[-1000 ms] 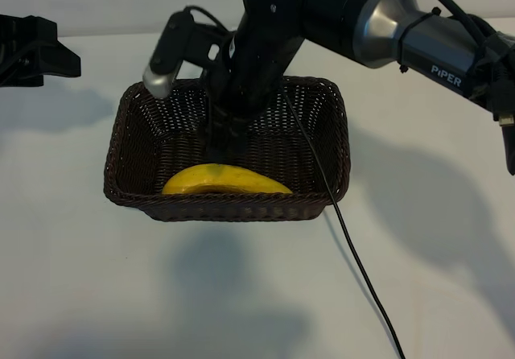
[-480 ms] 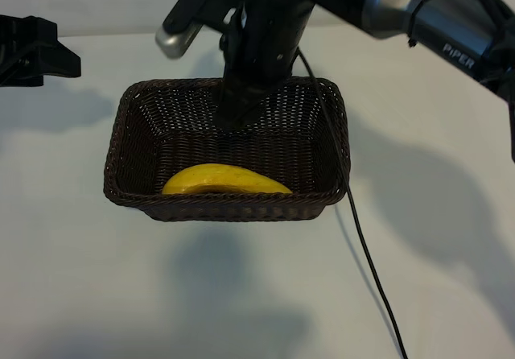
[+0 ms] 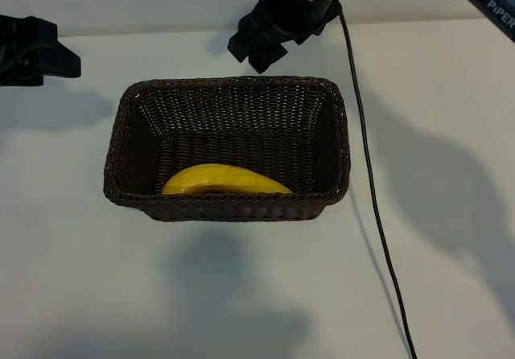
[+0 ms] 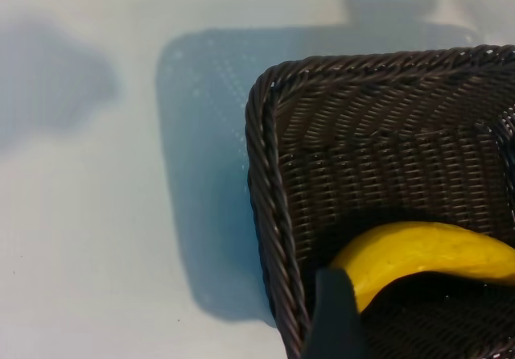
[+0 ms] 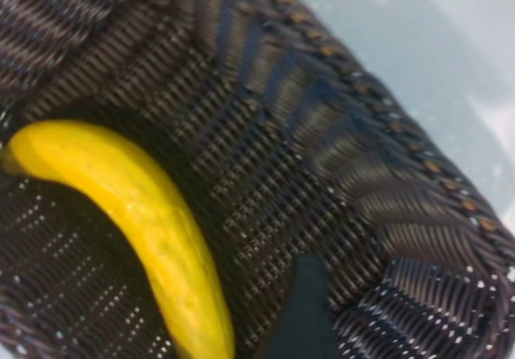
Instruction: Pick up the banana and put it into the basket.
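The yellow banana (image 3: 225, 180) lies in the dark woven basket (image 3: 233, 208), along its near wall. It also shows in the left wrist view as the banana (image 4: 426, 254) and in the right wrist view as the banana (image 5: 153, 214), resting on the weave. My right gripper (image 3: 253, 55) hangs open and empty above the basket's far rim, clear of the banana. One of its fingertips (image 5: 304, 295) shows over the basket's floor. My left gripper (image 3: 48, 53) is parked at the far left, open, with one fingertip (image 4: 331, 311) showing beside the basket's rim (image 4: 261, 214).
A black cable (image 3: 374, 198) hangs from the right arm and runs across the white table (image 3: 241, 295) just right of the basket. Bare table surrounds the basket on all sides.
The right gripper has risen out of the basket and drawn back past its far rim. The banana stays lying in the basket. The left arm has not moved.
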Action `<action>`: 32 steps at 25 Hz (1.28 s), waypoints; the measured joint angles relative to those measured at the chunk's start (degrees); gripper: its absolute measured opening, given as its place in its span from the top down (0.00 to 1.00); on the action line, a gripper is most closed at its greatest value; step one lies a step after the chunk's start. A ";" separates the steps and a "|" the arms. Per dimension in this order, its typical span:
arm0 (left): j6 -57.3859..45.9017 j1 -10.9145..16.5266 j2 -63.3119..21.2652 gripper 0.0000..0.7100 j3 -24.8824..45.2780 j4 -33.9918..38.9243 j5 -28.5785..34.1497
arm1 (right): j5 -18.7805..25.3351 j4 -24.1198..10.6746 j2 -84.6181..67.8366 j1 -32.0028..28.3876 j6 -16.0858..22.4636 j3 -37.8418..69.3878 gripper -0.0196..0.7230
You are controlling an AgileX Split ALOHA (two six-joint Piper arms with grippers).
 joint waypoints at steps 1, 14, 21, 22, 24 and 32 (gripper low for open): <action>0.16 0.00 0.00 0.21 0.00 0.00 0.00 | 0.00 0.00 -0.06 -0.21 0.43 0.00 0.17; 0.42 0.00 0.00 0.21 0.00 0.00 -0.43 | 0.17 -0.81 -2.57 -2.39 3.36 -0.07 0.17; 0.42 0.00 0.00 0.21 0.00 0.00 -1.02 | 0.25 -1.14 -3.72 -5.55 3.79 -0.17 0.17; 0.42 0.00 0.00 0.21 0.00 0.00 -1.13 | 0.24 -1.14 -3.72 -5.66 3.79 -0.17 0.17; 0.42 0.00 0.00 0.21 0.00 0.00 -1.32 | 0.24 -1.08 -3.72 -5.66 3.85 -0.17 0.17; 0.57 0.00 0.00 0.21 0.00 0.00 -1.43 | 0.27 -1.03 -3.72 -5.66 3.85 -0.17 0.17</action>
